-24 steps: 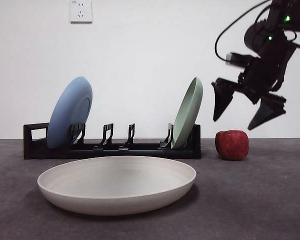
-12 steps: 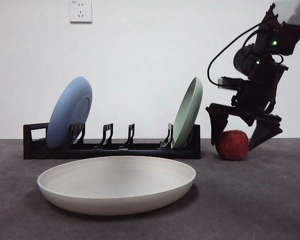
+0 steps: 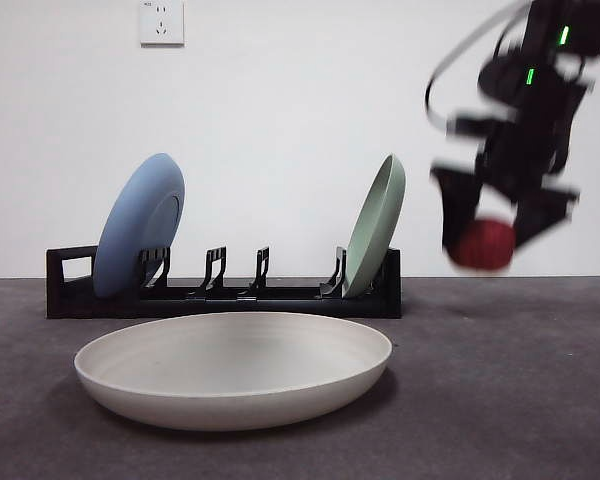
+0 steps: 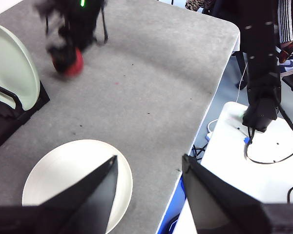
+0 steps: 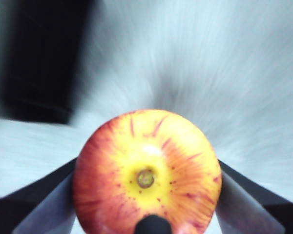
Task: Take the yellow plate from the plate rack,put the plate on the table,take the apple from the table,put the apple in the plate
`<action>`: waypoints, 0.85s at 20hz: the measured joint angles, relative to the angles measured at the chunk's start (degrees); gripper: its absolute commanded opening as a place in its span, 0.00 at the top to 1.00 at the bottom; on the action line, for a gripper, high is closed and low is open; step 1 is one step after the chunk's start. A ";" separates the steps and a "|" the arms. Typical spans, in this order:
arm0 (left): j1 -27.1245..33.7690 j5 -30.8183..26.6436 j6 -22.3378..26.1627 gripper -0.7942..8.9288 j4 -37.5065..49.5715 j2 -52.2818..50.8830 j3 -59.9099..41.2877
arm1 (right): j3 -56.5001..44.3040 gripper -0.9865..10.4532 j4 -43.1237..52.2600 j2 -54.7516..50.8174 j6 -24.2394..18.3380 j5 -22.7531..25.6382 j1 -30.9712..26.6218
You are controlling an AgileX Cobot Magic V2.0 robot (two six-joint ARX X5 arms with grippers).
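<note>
The cream yellow plate (image 3: 234,368) lies flat on the dark grey table (image 3: 500,400), in front of the black plate rack (image 3: 220,290); it also shows in the left wrist view (image 4: 73,180). My right gripper (image 3: 492,235) is shut on the red apple (image 3: 483,245) and holds it in the air at the right, above the table. The right wrist view shows the apple (image 5: 146,173) clamped between both jaws. The left wrist view shows the apple (image 4: 73,62) held by the right arm at the far side. My left gripper (image 4: 149,183) is open and empty, high above the plate.
A blue plate (image 3: 140,225) stands at the rack's left end and a pale green plate (image 3: 376,225) at its right end. A white stand with cables (image 4: 254,161) is beyond the table's edge.
My right gripper came down around the apple on the table, shut on it and lifted it off the surface. The plate and the rack have not moved.
</note>
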 measured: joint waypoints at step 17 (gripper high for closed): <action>0.00 10.10 0.02 0.69 -12.92 0.11 0.00 | 0.31 0.92 -12.13 -13.16 -4.04 -5.97 29.97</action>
